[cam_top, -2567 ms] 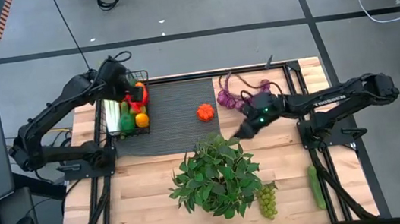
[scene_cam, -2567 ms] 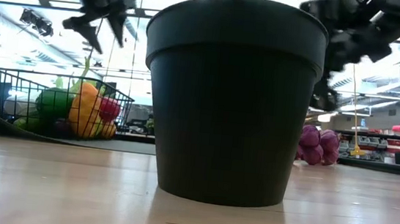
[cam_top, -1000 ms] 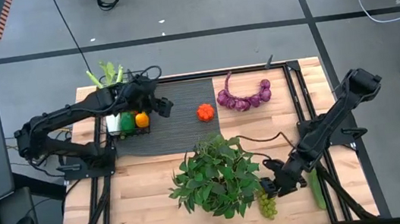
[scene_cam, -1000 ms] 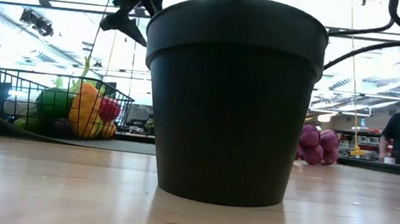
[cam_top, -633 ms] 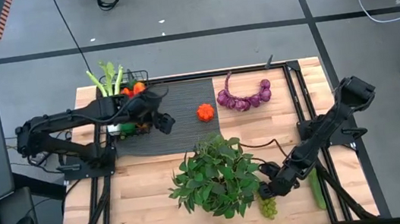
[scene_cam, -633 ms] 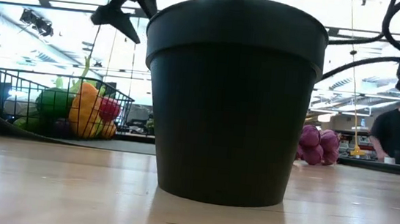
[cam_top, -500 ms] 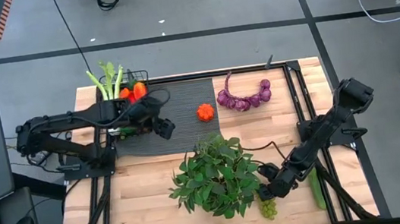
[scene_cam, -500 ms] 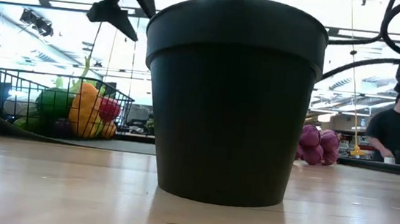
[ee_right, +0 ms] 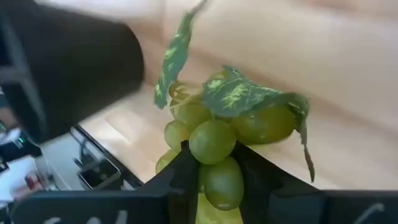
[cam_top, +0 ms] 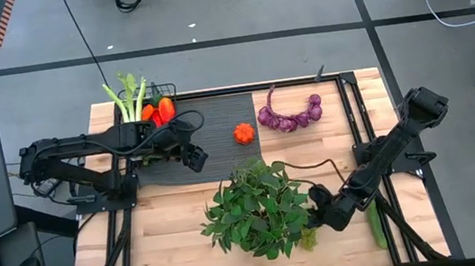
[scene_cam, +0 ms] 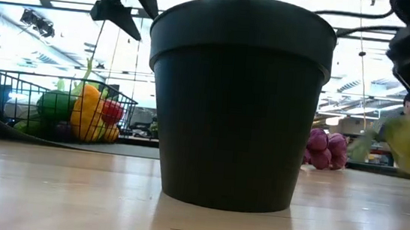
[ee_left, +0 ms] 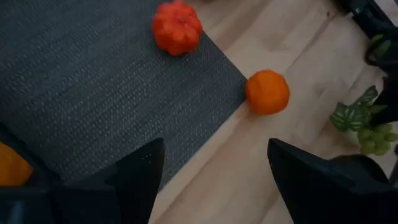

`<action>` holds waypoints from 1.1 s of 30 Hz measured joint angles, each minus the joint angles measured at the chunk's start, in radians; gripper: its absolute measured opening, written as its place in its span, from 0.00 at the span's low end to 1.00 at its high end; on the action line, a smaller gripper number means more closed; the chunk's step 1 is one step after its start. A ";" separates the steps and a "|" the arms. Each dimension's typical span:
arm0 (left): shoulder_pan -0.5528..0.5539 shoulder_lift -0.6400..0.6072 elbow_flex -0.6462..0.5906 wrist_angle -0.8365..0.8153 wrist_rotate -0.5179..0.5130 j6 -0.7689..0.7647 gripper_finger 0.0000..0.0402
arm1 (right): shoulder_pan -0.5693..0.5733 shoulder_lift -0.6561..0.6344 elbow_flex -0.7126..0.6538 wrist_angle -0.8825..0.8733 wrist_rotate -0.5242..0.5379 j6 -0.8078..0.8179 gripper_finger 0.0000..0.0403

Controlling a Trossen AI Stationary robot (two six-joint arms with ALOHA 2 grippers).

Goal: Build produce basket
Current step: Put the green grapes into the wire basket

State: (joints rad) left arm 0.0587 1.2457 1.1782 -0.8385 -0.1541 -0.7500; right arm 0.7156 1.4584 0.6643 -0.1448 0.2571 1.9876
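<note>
Right tool (ee_right: pixel 211 163) around green grapes (ee_right: pixel 214 140).

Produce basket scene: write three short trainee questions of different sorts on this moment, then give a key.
1. True or false: the right gripper is shut on the green grapes.
2. Which lies on the dark mat? A) cucumber B) red-orange fruit C) purple bulb string
3. Fill in: the left gripper hovers open above the mat's ____, with nothing between its fingers.

Key: 1 true; 2 B; 3 edge
</note>
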 joint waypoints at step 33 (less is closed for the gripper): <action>0.233 0.020 0.001 0.688 0.003 0.327 0.72 | -0.792 -0.408 0.002 0.398 0.318 -1.103 0.20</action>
State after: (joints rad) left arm 0.2921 1.2655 1.1795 -0.1506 -0.1508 -0.4226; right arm -0.0759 1.0507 0.6659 0.2530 0.5754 0.8850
